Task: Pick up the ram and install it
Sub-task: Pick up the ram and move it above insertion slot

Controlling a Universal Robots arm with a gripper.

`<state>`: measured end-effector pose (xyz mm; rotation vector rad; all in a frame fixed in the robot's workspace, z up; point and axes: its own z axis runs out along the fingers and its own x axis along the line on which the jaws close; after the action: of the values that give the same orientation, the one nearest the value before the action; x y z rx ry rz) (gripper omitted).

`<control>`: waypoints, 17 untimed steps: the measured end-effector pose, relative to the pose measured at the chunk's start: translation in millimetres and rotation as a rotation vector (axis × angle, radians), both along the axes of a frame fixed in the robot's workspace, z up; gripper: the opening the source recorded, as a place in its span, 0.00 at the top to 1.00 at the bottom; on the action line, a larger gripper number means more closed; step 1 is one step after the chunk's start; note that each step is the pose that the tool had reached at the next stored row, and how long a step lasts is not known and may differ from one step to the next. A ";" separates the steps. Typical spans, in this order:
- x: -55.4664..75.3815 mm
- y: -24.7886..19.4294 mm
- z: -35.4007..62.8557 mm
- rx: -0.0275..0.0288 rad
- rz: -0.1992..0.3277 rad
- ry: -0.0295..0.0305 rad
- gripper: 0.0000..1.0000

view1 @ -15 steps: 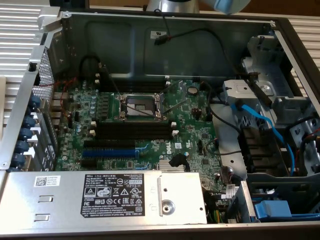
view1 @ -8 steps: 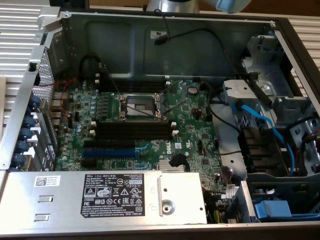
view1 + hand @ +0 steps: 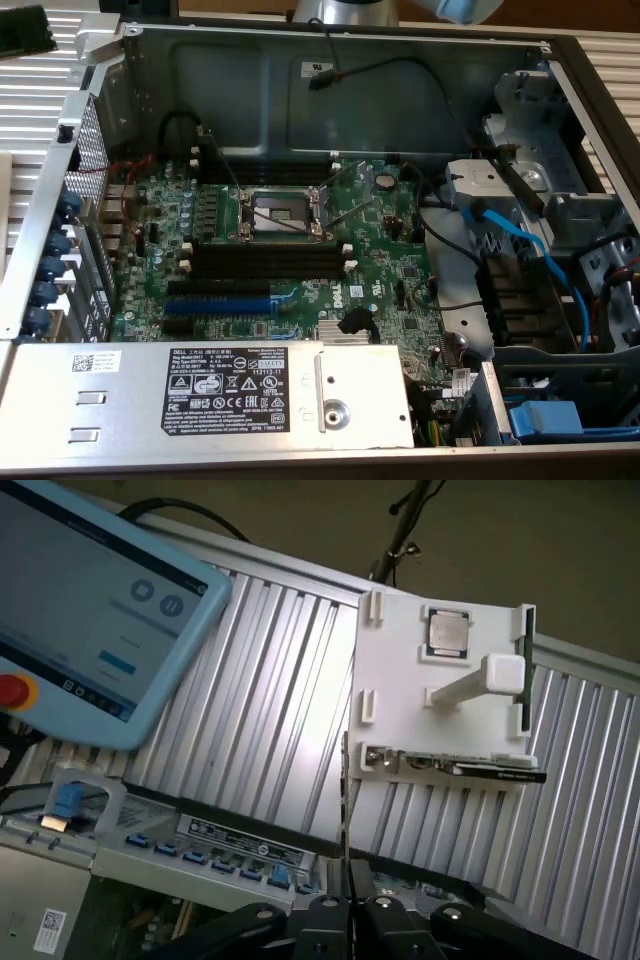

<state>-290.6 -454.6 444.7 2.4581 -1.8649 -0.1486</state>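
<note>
Gripper point(image 3: 347, 905) hangs outside the open computer case point(image 3: 340, 60), beyond the wall with the blue ports point(image 3: 215, 865). The jaws are pressed together, and a thin dark strip point(image 3: 346, 820) sticks out from between them, seen edge-on. It looks pinched, and I take it to be the ram. The ram point(image 3: 470, 768) is outside the case, held in the jaws. On the white holder that sits on the ribbed table, another dark part with a white label lies along the edge nearest the case, and a processor chip point(image 3: 450, 632) sits nearer the holder's far edge. From the jaws, that part is off to one side, well apart, so not under the tips. Its long axis follows that near edge, roughly parallel to the port wall. The seam between the jaws runs crosswise to that axis, so as posed I judge they close along that part's length, not across its flat faces. On the board, the long black slots point(image 3: 270, 262) beside the processor socket point(image 3: 283, 212) look empty, so nothing is installed yet.
</note>
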 end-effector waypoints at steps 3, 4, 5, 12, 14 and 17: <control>13.7 0.0 4.7 0.0022 0.000 0.0001 0.88; 18.2 0.0 6.2 0.0027 0.000 0.0001 0.88; 22.9 0.0 7.7 0.0031 0.000 0.0002 0.88; 54.7 0.0 16.5 0.0039 0.000 0.0005 0.88; 63.8 0.0 18.0 0.0040 0.000 0.0005 0.88; 77.5 0.0 19.4 0.0039 0.000 0.0005 0.88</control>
<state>-213.1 -454.6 464.1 2.4603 -1.8663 -0.1531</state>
